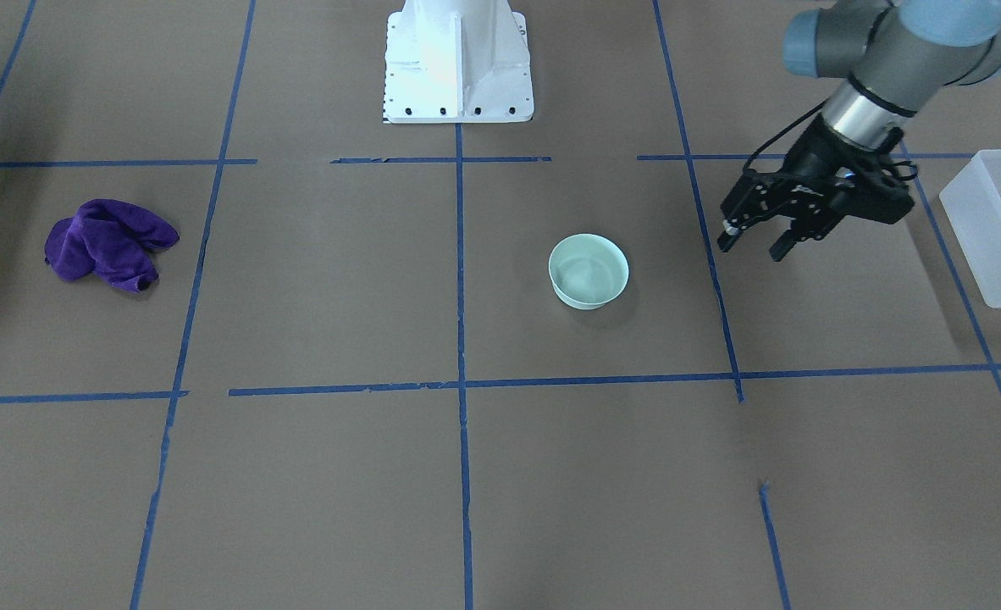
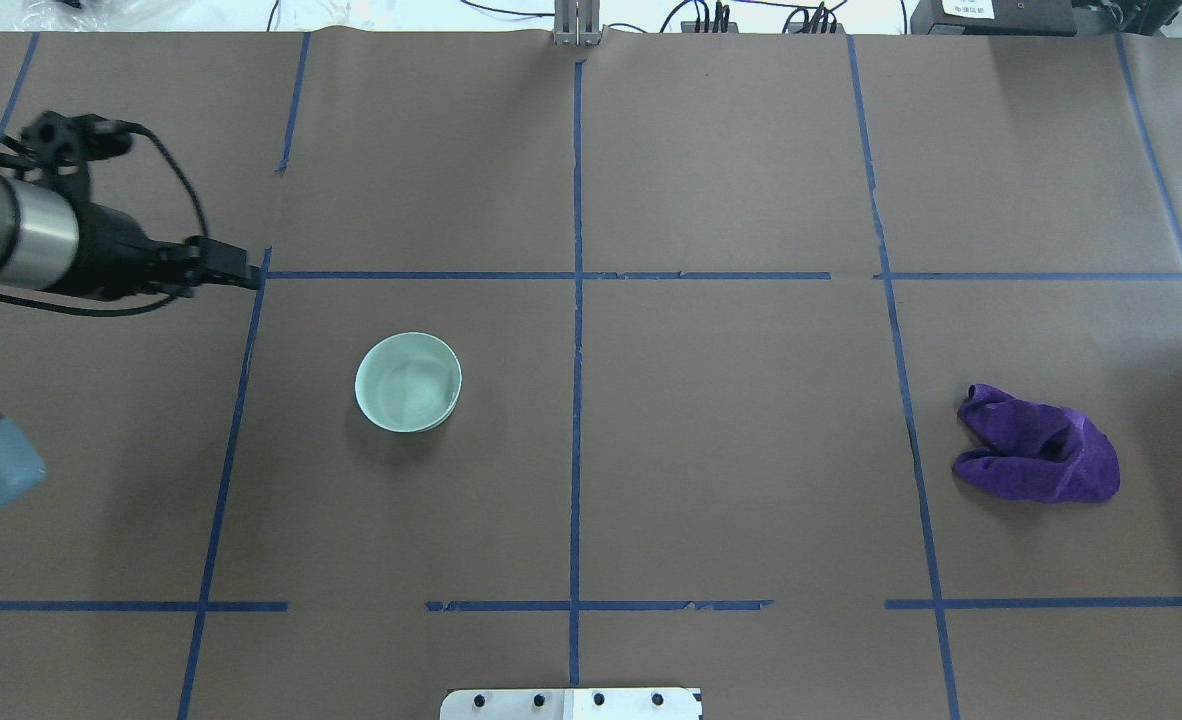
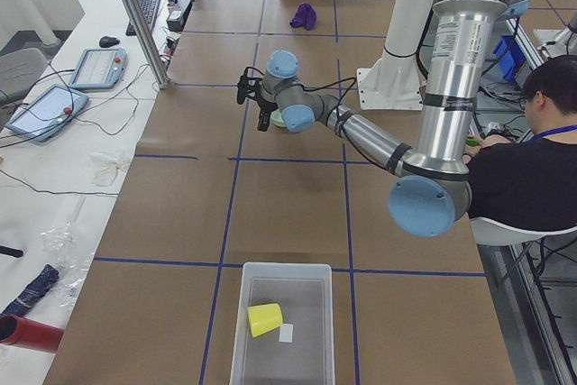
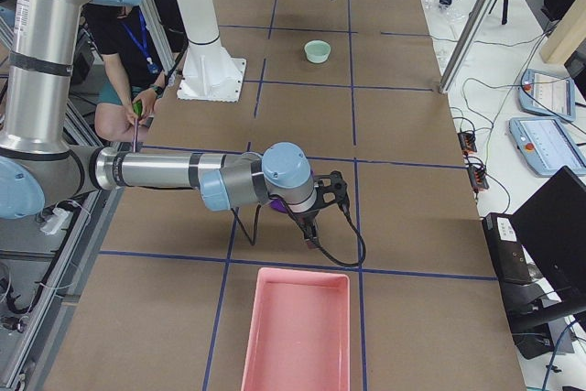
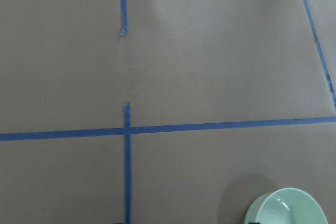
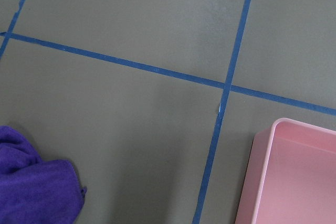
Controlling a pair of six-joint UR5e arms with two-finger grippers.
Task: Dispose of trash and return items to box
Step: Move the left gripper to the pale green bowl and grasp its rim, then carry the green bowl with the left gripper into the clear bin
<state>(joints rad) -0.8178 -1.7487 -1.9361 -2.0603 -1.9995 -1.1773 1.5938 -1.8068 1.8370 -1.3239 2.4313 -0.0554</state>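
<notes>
The left gripper [image 1: 753,246] is seen in the upper right of the front-facing view. Its two black fingers are spread wide apart and nothing is held between them. It is angled down toward the brown paper-covered table [image 1: 340,280], which is marked with blue tape lines.

The shallow pale mint-green round bowl [image 1: 588,271] is found upright just right of the frame's centre. It stands to the lower left of that gripper and apart from it.

The translucent frosted-white rectangular plastic bin [image 1: 975,229] is cut off by the right edge of the same view. In the exterior left view the small yellow plastic tumbler cup [image 3: 265,319] is seen lying on its side inside this bin, at the bottom centre of the frame. A small white scrap [image 3: 286,333] lies just beside the cup.

A crumpled purple cloth [image 1: 109,244] lies at the far left of the front-facing view.

The right gripper [image 4: 311,237] appears only in the exterior right view, near the frame's centre, above a pink rectangular tray [image 4: 298,327]. Whether its fingers are apart or together cannot be told.
</notes>
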